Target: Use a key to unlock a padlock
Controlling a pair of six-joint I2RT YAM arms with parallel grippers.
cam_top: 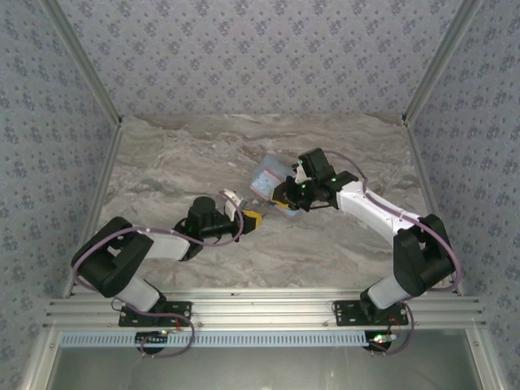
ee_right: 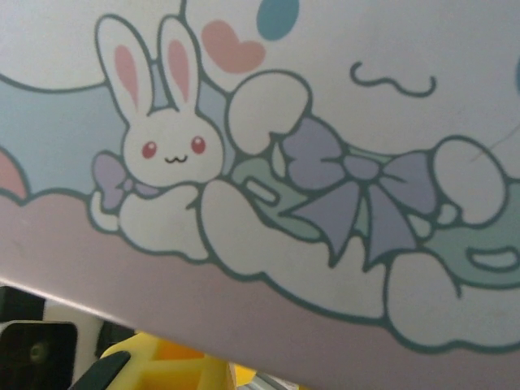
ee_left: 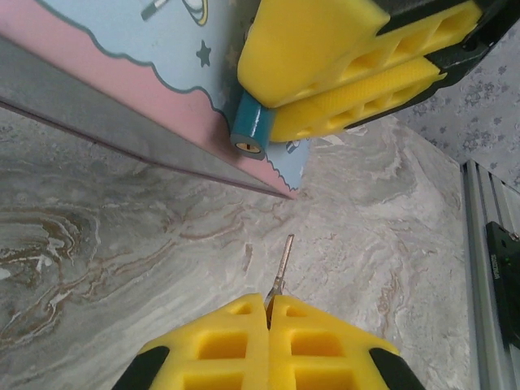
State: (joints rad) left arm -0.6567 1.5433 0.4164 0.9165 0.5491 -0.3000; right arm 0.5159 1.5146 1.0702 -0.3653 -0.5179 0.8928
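Looking at the pale-blue tin [ee_left: 122,49] with the bunny lid, I see the right claw [ee_left: 264,104] right at its edge. Its yellow fingers [ee_left: 325,49] are squeezed tight on the padlock [ee_left: 249,130], a tiny dark-blue lock. The lock is touching the tin's pink edge or just in front of it; I cannot tell which. Its round end with a little hole points away from the tin, toward the left claw [ee_left: 268,302]. The left claw is clenched on the key [ee_left: 283,262], a thin metal one. The key's tip points at the tin and the lock but is apart from both, over the grey marble table [ee_left: 106,252]. Seen from above, the two claws are close together beside the tin's near corner.
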